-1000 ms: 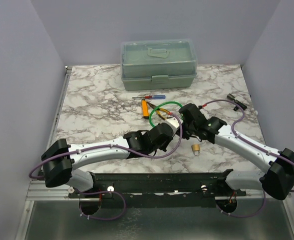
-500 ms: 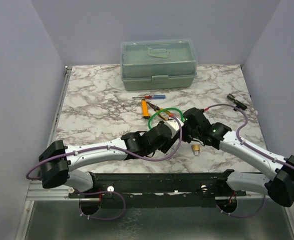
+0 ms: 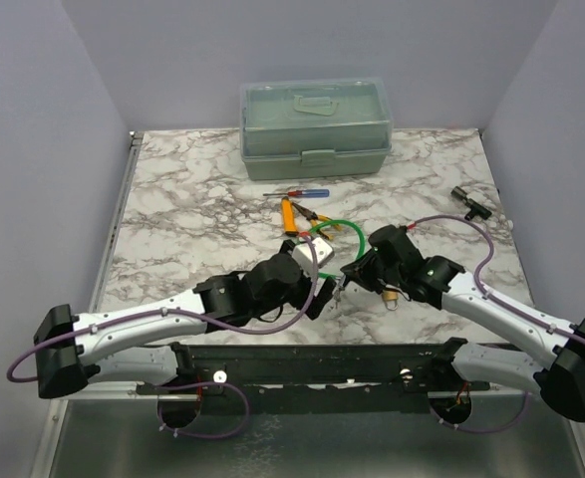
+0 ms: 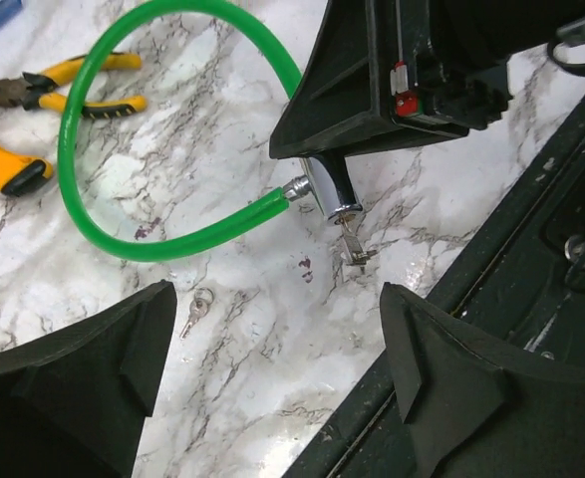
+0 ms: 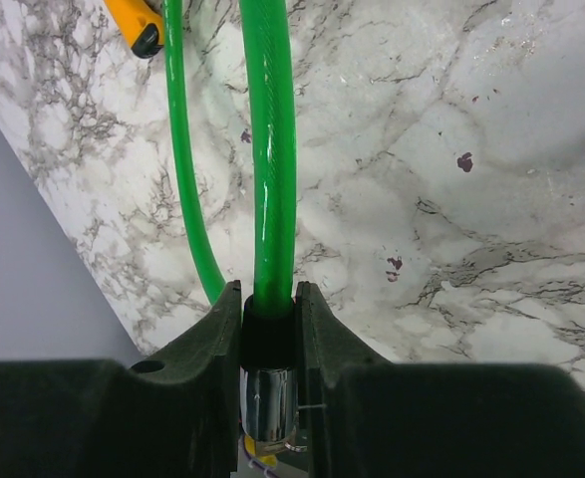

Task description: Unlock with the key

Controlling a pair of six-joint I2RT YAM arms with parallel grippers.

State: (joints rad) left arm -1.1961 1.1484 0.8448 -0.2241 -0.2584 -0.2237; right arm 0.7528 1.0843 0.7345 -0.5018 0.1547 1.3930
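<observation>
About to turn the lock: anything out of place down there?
Yes. A loose key lies on the marble tabletop, apart from the green cable lock, though another key already sticks from its barrel in the right pincer.

The table is white marble with grey veins. The cable is bright green, and its lock cylinder is shiny chrome. The key at this cylinder is silver-grey. Beside the cable, the pliers have yellow handles. Behind the cable, the screwdriver is red and blue and the box is pale green. The padlock is brass yellow.
</observation>
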